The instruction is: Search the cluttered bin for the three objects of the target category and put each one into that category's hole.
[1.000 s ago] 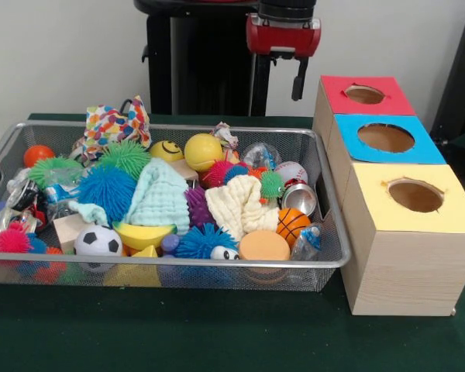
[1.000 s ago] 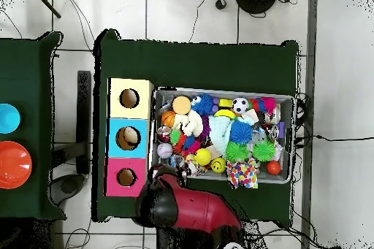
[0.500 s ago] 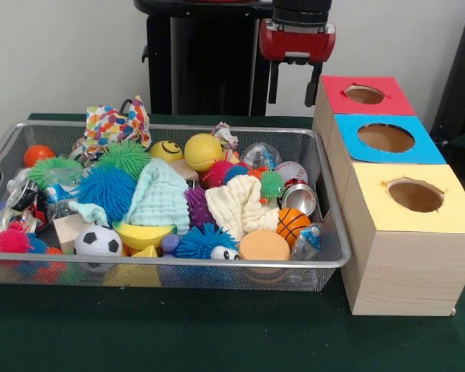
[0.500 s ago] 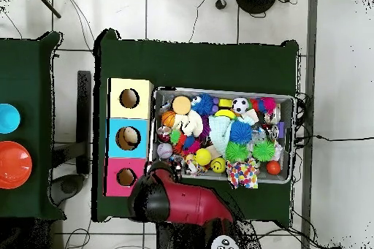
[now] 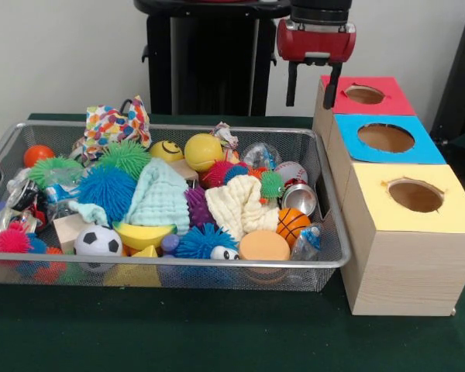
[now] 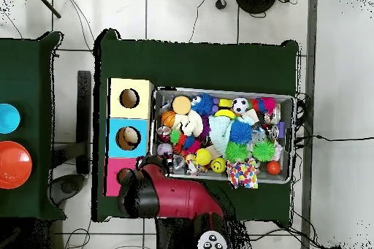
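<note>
- The end effector (image 5: 313, 84) hangs at the upper right of the front view, just beside the red-topped box (image 5: 366, 94). Its two dark fingers are spread apart, with nothing visible between them.
- Judging by that position, the arm stands by the row of boxes rather than over the clutter; I cannot tell whether an object has gone into the red box's hole (image 5: 364, 94).
- In the overhead view the red arm (image 6: 172, 196) covers the red box at the lower left of the bin, so the end effector is hidden there.
- The target category is not named. The wire mesh bin (image 5: 329, 203) fills the left and centre of the front view, on the green bench (image 5: 217, 333).
- Candidates lie heaped together: a yellow smiley ball (image 5: 167, 149), a plain yellow ball (image 5: 203, 151), a small soccer ball (image 5: 98, 241), a mini basketball (image 5: 293, 225), spiky rubber balls in blue (image 5: 107, 191) and green (image 5: 126, 156), folded cloths and a crushed can (image 5: 300, 198).
- The blue-topped box (image 5: 387, 139) and yellow-topped box (image 5: 415, 198) stand in line to the right, holes up, within reach of drops.
</note>
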{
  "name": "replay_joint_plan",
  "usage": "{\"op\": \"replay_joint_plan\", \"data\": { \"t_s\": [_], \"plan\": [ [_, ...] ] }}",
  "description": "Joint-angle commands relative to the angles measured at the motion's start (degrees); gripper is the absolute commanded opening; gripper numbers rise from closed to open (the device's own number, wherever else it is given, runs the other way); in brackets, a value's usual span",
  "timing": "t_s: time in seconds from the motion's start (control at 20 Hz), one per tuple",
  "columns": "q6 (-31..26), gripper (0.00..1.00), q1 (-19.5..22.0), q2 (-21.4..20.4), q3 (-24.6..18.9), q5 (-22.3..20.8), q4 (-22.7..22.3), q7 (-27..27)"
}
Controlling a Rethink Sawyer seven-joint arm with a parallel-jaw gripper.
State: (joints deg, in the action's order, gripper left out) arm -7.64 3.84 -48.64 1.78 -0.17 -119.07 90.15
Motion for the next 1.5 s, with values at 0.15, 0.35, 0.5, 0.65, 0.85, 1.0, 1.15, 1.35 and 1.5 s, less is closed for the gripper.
{"op": "replay_joint_plan", "data": {
  "t_s": [0.15, 0.35, 0.5, 0.65, 0.85, 1.0, 1.15, 1.35, 1.5],
  "plan": [
    [-0.41, 1.00, 0.48, 3.16, 0.69, 0.90, 8.30, 8.79],
    [0.08, 1.00, -1.05, 3.90, 3.65, 0.96, 8.91, 9.86],
    [-0.81, 1.00, -2.50, 3.31, 5.83, 0.84, 8.57, 10.31],
    [-2.03, 1.00, -2.92, 3.24, 7.96, 0.70, 7.22, 10.62],
    [-1.77, 1.00, -1.12, 2.59, 8.14, -0.11, 4.67, 9.76],
    [-2.16, 1.00, 0.14, 1.33, 7.96, -0.63, 3.15, 8.96],
    [-1.29, 1.00, 1.36, 0.45, 7.89, -1.26, 1.13, 8.79],
    [0.98, 1.00, 4.43, 0.67, 7.02, -2.49, -0.84, 8.23],
    [3.20, 1.00, 7.73, 1.70, 5.68, -4.12, -1.71, 7.22]
  ]
}}
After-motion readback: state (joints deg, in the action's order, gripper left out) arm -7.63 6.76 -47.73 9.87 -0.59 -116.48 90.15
